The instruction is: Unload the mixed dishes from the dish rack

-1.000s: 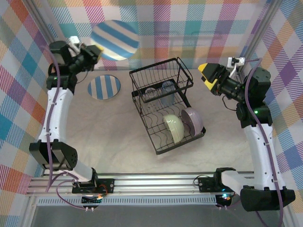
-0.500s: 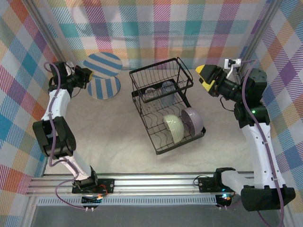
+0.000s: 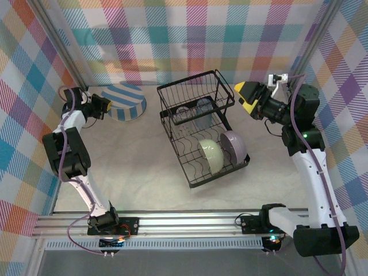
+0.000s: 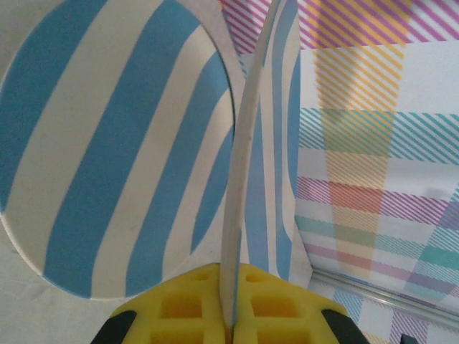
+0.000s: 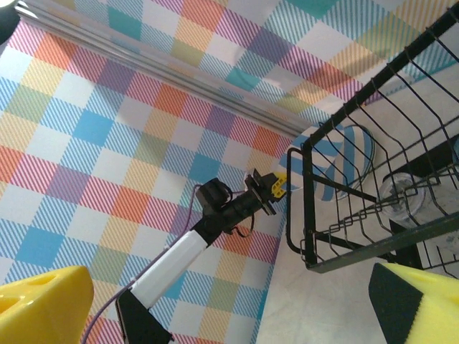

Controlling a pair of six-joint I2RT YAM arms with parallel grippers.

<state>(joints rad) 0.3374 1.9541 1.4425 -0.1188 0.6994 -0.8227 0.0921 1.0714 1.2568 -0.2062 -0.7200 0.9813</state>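
Note:
My left gripper is shut on the rim of a blue-and-white striped plate, held low at the far left. Directly under it, a second striped plate lies flat on the table. The black wire dish rack stands mid-table. It holds a pale green bowl, a lavender bowl and a grey-blue tumbler. To the right of the rack's basket end hovers my right gripper, open with nothing between its fingers.
Plaid walls enclose the table on three sides, and the back wall is close behind the held plate. A second clear glass item sits in the rack's basket. Bare tabletop lies left of and in front of the rack.
The left arm has swung the striped plate down from high at the back until it lies just over the plate on the table. The right gripper has drifted slightly left.

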